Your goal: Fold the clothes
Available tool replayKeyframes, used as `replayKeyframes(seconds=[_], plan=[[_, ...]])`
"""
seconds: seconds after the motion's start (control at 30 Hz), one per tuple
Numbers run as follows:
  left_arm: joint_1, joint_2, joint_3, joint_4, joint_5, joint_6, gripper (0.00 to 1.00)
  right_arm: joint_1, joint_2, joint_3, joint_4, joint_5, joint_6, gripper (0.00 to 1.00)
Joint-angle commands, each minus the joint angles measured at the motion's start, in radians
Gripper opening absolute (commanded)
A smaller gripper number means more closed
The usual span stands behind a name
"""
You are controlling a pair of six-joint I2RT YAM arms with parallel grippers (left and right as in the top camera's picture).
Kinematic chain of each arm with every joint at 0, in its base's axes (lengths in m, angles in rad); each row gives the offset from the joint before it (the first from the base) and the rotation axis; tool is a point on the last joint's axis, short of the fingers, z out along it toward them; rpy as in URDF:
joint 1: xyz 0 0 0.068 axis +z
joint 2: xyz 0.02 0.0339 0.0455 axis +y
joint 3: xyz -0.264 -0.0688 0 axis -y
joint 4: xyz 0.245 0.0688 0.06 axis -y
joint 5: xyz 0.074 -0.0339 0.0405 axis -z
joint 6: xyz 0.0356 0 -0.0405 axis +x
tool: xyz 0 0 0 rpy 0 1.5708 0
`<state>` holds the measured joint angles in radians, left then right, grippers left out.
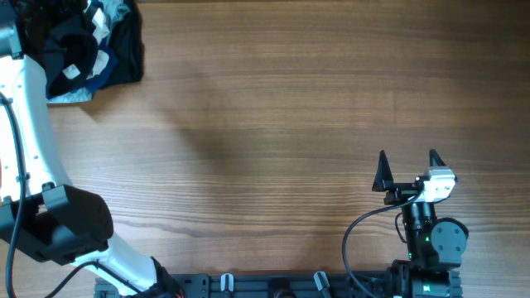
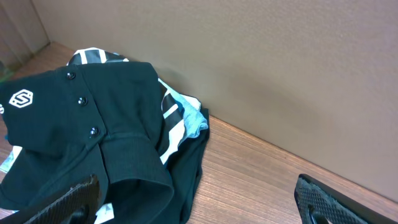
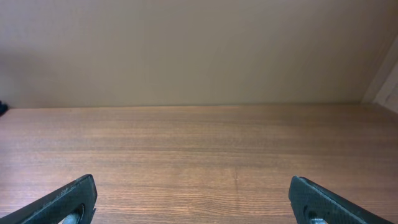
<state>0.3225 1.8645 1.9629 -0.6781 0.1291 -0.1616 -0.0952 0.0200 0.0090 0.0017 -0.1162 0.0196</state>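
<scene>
The black garment (image 2: 74, 124), with a small white logo (image 2: 18, 98) and a buttoned placket, lies crumpled on top of a pile of clothes (image 1: 91, 41) at the table's far left corner. My left gripper (image 2: 199, 208) is open and empty, its fingers held high above the table, clear of the garment. In the overhead view only its white arm (image 1: 29, 124) shows, reaching toward the pile. My right gripper (image 1: 407, 170) is open and empty over bare wood at the near right; it also shows in the right wrist view (image 3: 196, 205).
Under the black garment lie a black-and-white striped piece (image 2: 171, 118) and a light blue piece (image 2: 194, 119). A beige wall (image 2: 280, 74) stands behind the table's far edge. The wooden table (image 1: 290, 108) stretches between the pile and the right arm.
</scene>
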Motion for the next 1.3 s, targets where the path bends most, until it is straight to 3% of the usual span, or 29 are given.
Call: replayKeyframes(seconds=[0.0,0.63,1.0,1.13,1.27], plan=[[0.005,0.004,-0.005,0.003,0.009,-0.002,1.00,-0.002,-0.015,-0.004,0.009,-0.018,-0.019,1.00],[0.006,-0.048,-0.005,-0.017,0.008,-0.002,1.00,-0.002,-0.015,-0.004,0.009,-0.018,-0.019,1.00],[0.006,-0.317,-0.010,-0.288,-0.010,-0.002,1.00,-0.002,-0.015,-0.004,0.009,-0.018,-0.019,1.00],[-0.006,-0.479,-0.131,-0.299,-0.001,0.028,1.00,-0.002,-0.015,-0.004,0.009,-0.018,-0.019,1.00],[-0.038,-0.646,-0.369,-0.170,0.085,0.158,1.00,-0.002,-0.015,-0.004,0.009,-0.018,-0.019,1.00]])
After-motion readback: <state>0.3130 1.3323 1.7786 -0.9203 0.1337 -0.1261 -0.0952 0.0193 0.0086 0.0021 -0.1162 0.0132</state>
